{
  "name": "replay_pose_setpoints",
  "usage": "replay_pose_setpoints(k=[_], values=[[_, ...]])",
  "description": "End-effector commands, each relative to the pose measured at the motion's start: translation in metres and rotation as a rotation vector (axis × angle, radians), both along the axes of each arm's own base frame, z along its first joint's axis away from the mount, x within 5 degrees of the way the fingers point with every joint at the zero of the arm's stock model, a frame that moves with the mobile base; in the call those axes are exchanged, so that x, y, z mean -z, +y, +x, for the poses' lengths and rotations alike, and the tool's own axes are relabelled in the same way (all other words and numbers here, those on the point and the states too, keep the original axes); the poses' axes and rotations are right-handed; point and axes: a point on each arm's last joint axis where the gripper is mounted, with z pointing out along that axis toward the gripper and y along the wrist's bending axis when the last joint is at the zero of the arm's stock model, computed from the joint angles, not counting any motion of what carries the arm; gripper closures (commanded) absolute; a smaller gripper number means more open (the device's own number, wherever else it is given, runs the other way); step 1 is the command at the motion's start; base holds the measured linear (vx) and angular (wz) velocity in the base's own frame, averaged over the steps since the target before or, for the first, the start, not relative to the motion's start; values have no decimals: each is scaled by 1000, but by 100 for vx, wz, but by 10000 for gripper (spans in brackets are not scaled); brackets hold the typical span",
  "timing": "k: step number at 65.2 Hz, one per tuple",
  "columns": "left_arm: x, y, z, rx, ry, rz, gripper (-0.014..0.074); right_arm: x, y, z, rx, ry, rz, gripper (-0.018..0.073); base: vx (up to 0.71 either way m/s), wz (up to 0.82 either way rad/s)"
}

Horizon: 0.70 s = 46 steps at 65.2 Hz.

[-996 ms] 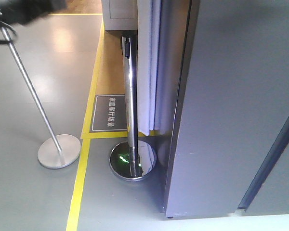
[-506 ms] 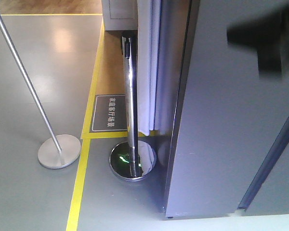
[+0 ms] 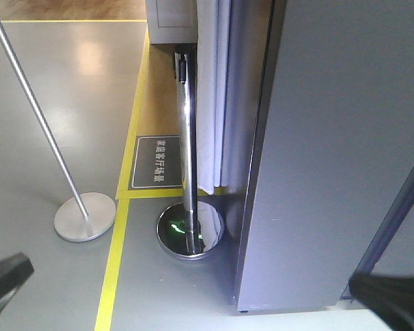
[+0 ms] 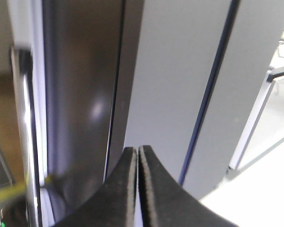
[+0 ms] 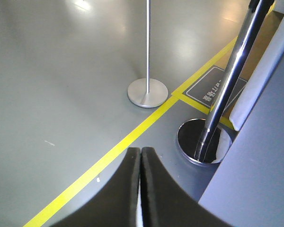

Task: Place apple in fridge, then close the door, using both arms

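- Left hand: two black tapered fingers pressed flat together, nothing between them. Closed and empty. It points at the tall dark grey fridge, near its vertical seam.
- Right hand: same black fingers, also closed on nothing. It faces down over the glossy grey floor, away from the fridge.
- Front view: only dark blurred shapes at the two lower corners, probably parts of the arms; too little shows to say more.
- Red apple: not visible in any view. Neither hand carries it. Whether it is already inside cannot be told, since no interior shows.
- The door: only grey panels split by a dark slanted line show at the right of the front view. I cannot tell whether that line is a closed seam or a gap.
- Judgement: both hands closed and empty suits a parked or transit pose, not a grasp.
- Surroundings: a mirror-polished chrome stanchion post with round base stands just beside the fridge's left edge, in front of a white curtain. A second matte steel pole on a flat disc base leans further left. Yellow floor tape runs between them, next to a dark floor sign with white lettering.
- Risk, as judgement: the chrome post is close to the fridge side, so a left-arm swing there has little room.
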Motion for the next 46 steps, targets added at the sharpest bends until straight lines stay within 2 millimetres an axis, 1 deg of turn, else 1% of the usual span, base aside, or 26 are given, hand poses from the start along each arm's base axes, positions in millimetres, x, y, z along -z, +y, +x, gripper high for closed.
replay_pose_setpoints(k=[1, 14, 46], values=[[2, 4, 1, -49, -10, 16, 605, -5, -2, -5, 34, -73, 46, 565, 0, 0], [1, 5, 2, -54, -12, 17, 605, -6, -2, -16, 10, -102, 50, 565, 0, 0], [1, 4, 1, -52, -12, 17, 604, -6, -1, -16, 6, -99, 49, 565, 0, 0]])
